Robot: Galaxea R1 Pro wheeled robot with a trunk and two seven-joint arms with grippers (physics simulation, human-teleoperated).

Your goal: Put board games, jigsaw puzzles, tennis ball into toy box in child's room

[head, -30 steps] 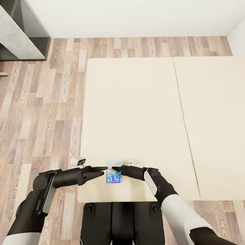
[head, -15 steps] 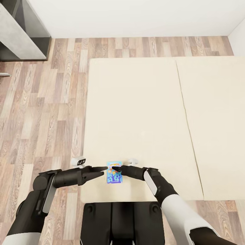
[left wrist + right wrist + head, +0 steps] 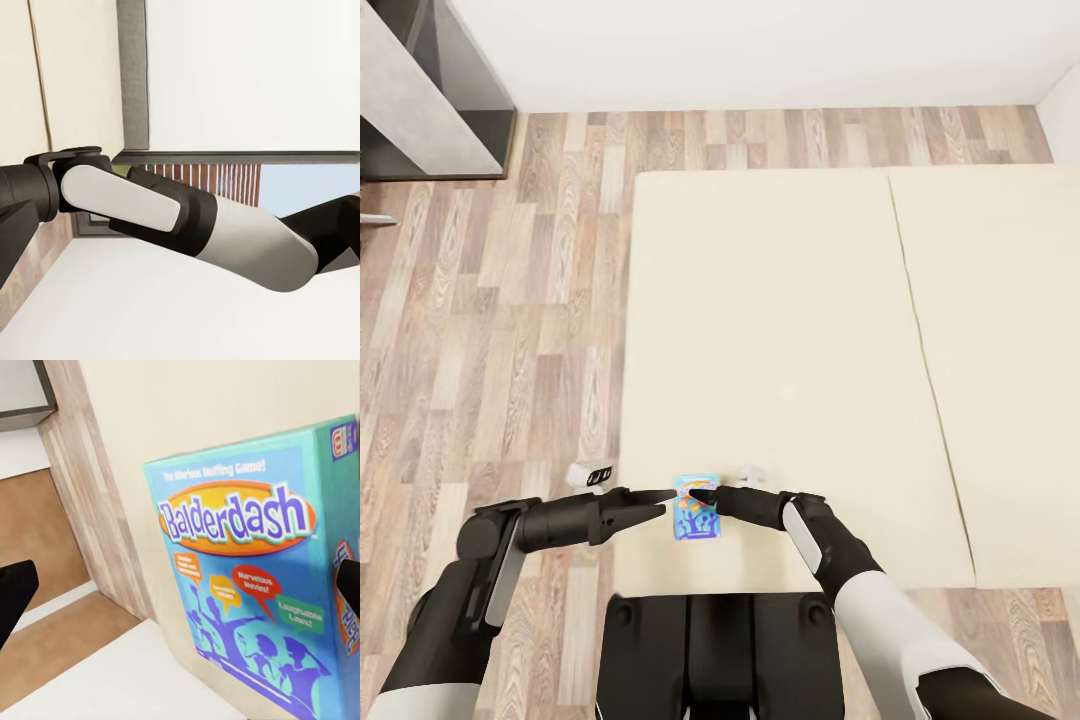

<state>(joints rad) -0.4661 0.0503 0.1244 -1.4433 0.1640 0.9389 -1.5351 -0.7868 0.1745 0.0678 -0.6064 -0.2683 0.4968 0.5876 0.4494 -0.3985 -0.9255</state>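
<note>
Blue board game (image 3: 696, 507) | I have it pinched in my right gripper above the bed's (image 3: 780, 330) near edge | right gripper (image 3: 700, 497) on the box, left gripper (image 3: 656, 503) empty beside it, finger spread unclear | two-sided squeeze suits a flat box

Glossy printed cardboard board game (image 3: 695, 507); matt cream bed (image 3: 780, 330); wood-plank floor (image 3: 490, 330).

Robot's right arm (image 3: 187, 221) crossing view, cream bed (image 3: 75, 67), dark frame (image 3: 133, 75) behind
</note>
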